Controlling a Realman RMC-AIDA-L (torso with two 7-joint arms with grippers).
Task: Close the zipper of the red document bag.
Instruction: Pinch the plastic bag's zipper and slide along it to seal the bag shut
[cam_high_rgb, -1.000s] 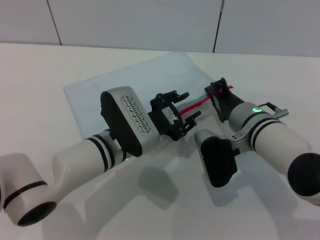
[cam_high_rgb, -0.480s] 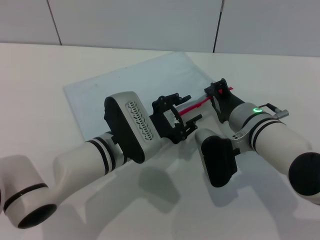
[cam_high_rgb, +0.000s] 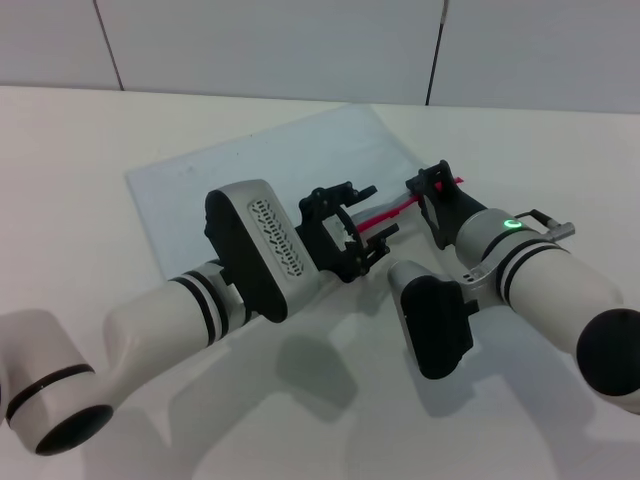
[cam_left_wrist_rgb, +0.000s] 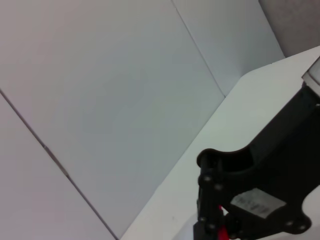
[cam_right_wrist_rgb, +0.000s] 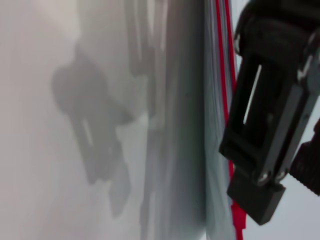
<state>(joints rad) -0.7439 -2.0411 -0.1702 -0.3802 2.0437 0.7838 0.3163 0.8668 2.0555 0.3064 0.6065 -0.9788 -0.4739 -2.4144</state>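
The document bag (cam_high_rgb: 250, 170) lies on the white table with its zipper edge held up, a pale blue-grey pouch. Its red zipper (cam_high_rgb: 388, 213) runs along the edge nearest my grippers. My left gripper (cam_high_rgb: 381, 209) hovers open over the middle of that edge, with the red strip passing between its spread fingers. My right gripper (cam_high_rgb: 437, 181) sits at the far right end of the strip, shut on the zipper; the slider itself is hidden. In the right wrist view a black finger (cam_right_wrist_rgb: 260, 130) lies right beside the zipper (cam_right_wrist_rgb: 220, 60) and the bag (cam_right_wrist_rgb: 185, 125).
The white table (cam_high_rgb: 80, 150) extends left and right of the bag. A grey panelled wall (cam_high_rgb: 300, 40) stands behind it. Both forearms cross the near part of the table, with the camera housings (cam_high_rgb: 432, 320) low over it.
My right gripper has stayed in place at the red zipper edge. The left arm wavered a little and stays over the same spot.
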